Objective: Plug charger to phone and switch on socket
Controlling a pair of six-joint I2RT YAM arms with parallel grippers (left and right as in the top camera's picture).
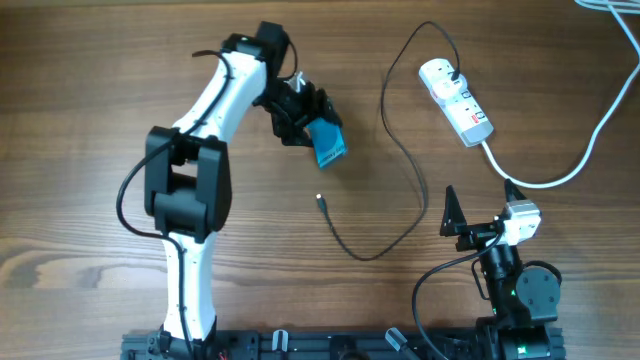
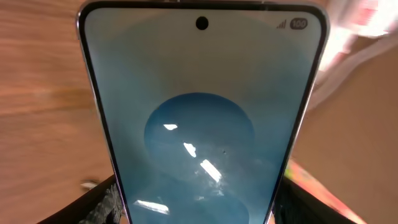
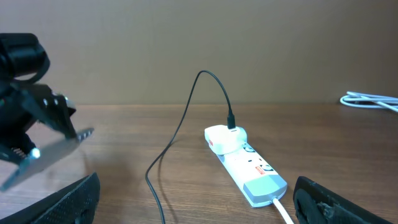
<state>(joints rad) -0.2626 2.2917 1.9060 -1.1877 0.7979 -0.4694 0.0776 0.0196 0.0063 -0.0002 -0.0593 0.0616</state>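
My left gripper (image 1: 305, 118) is shut on the phone (image 1: 327, 143), holding it lifted and tilted above the table; in the left wrist view the teal-blue screen (image 2: 202, 118) fills the frame between the fingers. The charger is a thin black cable (image 1: 400, 150) running from the white adapter in the socket (image 1: 456, 101) down in a loop to its plug tip (image 1: 320, 200), which lies on the table below the phone. My right gripper (image 1: 455, 222) is open and empty, near the front right, facing the socket (image 3: 245, 165); the cable (image 3: 180, 130) shows there too.
The socket's thick white cord (image 1: 590, 140) curves off to the right edge. More white cord (image 3: 370, 101) lies at the far right. The left arm (image 1: 200, 150) spans the left middle of the wooden table (image 1: 80, 120).
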